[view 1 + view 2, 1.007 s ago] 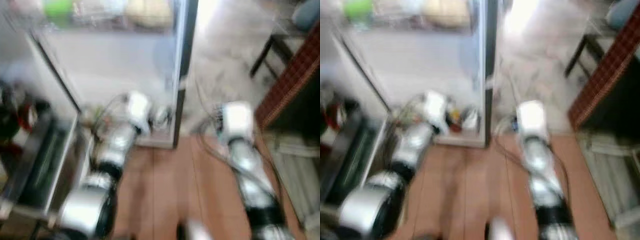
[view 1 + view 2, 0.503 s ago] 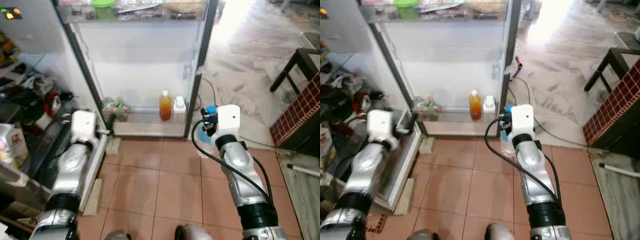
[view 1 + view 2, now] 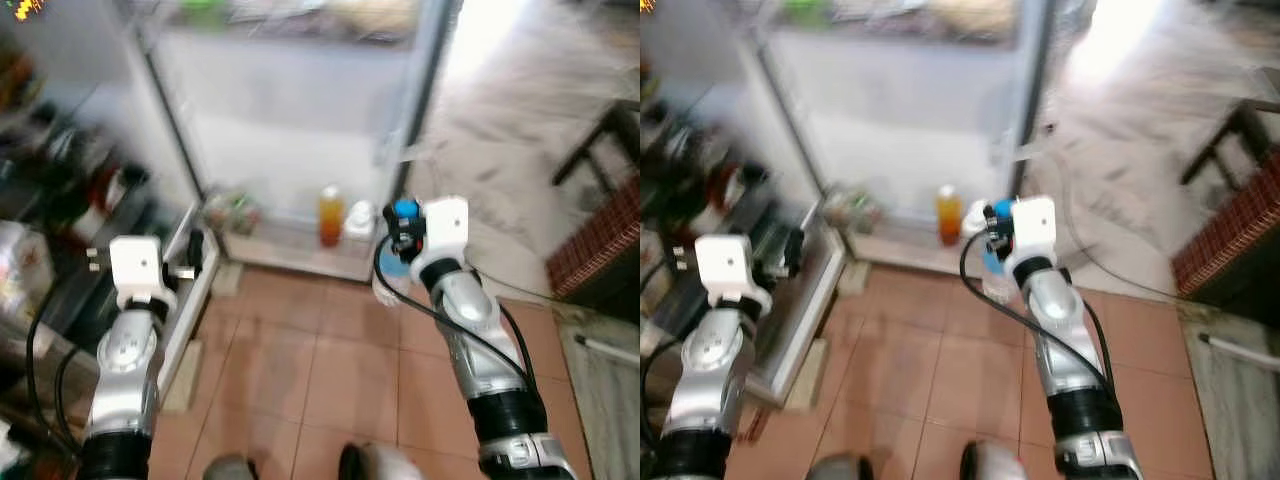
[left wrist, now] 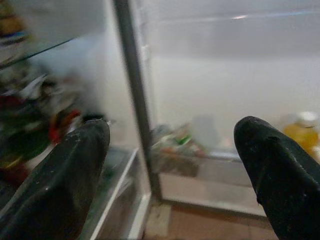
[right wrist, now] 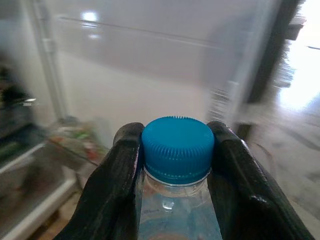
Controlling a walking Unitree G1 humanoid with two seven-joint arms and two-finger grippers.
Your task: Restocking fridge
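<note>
A kitchen of terracotta floor tiles (image 3: 300, 350), and dead ahead the open fridge (image 3: 300, 130), its door (image 3: 310, 150) swung wide and its low door shelf (image 3: 300, 240) carrying an orange bottle (image 3: 330, 213) with a white-capped bottle (image 3: 357, 217) just beside it. Off at the right edge, a dark chair (image 3: 600, 140) on pale marble flooring.

Half a second back the head view was crisp; now it's smeared and tipped, so the robot is on the move and the whole scene has slid, not the goods. The left arm has moved toward the cluttered fridge interior at the left; its left tool (image 4: 170, 165) hangs spread wide, pinching nothing.

The right tool (image 5: 175, 150) stays clamped just under the blue cap of the water bottle (image 5: 177, 150), carried upright just off the shelf's right end. My read: it's on final approach, and the free space on that shelf is the likely landing spot.
</note>
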